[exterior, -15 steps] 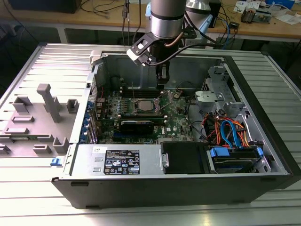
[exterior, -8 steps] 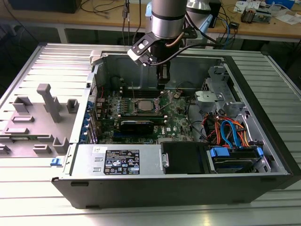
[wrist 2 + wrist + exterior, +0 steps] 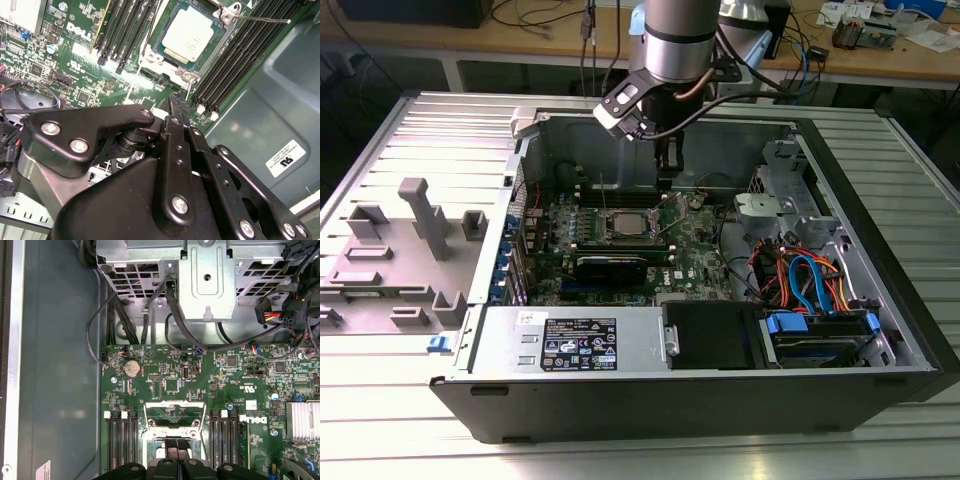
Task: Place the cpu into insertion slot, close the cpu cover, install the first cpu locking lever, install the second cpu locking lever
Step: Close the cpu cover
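Exterior view — graphics card (image 3: 610, 266) beside cpu (image 3: 625, 222)

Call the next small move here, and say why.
Probably press the cpu cover down over the socket. The cpu already lies in the insertion slot, the cover looks raised rather than closed, and the gripper, shut and empty, hangs close beside it.

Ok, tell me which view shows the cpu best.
The second wrist view: the cpu lies close and unblocked, silver top facing the camera. The exterior view shows the cpu small and distant. In the first wrist view the gripper blocks the socket.
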Robot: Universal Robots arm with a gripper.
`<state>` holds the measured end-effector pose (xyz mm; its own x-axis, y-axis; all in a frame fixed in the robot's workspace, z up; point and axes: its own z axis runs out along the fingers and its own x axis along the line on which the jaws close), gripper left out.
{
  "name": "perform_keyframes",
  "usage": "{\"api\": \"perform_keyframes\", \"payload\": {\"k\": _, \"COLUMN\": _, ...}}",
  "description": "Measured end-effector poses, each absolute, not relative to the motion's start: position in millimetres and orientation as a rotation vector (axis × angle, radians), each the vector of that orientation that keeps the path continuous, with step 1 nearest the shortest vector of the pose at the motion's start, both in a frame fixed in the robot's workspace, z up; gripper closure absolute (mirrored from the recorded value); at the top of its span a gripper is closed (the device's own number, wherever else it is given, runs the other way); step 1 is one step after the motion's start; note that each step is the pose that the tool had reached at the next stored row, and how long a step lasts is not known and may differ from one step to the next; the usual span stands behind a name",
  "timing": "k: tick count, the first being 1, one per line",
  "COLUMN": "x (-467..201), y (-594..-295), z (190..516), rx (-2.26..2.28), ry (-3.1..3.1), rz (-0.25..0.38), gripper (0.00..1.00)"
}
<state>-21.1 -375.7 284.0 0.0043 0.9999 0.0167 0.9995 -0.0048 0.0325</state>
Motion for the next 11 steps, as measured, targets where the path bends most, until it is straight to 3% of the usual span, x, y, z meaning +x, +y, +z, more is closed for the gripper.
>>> {"api": "perform_keyframes", "payload": {"k": 11, "x": -15.0, "y": -375.7, "z": 283.9, "rx": 2.218, "ry": 2.208, "rz": 0.054, "gripper": 0.89}}
